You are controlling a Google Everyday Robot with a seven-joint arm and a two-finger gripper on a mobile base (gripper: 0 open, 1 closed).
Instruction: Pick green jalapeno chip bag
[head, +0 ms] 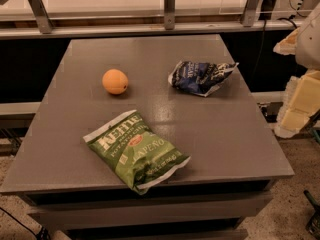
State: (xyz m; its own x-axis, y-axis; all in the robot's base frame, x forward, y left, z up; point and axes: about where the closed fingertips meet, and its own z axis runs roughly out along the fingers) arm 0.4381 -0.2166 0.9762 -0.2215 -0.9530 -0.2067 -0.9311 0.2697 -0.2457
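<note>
The green jalapeno chip bag (136, 150) lies flat near the front edge of the grey table (220, 139), left of the middle. It is glossy green with white lettering, a small red logo and white sealed ends. My gripper (299, 104) shows at the right edge of the camera view as pale yellowish-white parts. It hangs beyond the table's right side, well away from the bag and touching nothing on the table.
An orange (115, 81) sits behind the green bag, toward the left. A crumpled dark blue and white chip bag (201, 77) lies at the back right. A railing with metal posts (169, 6) runs behind the table. The floor shows on the right.
</note>
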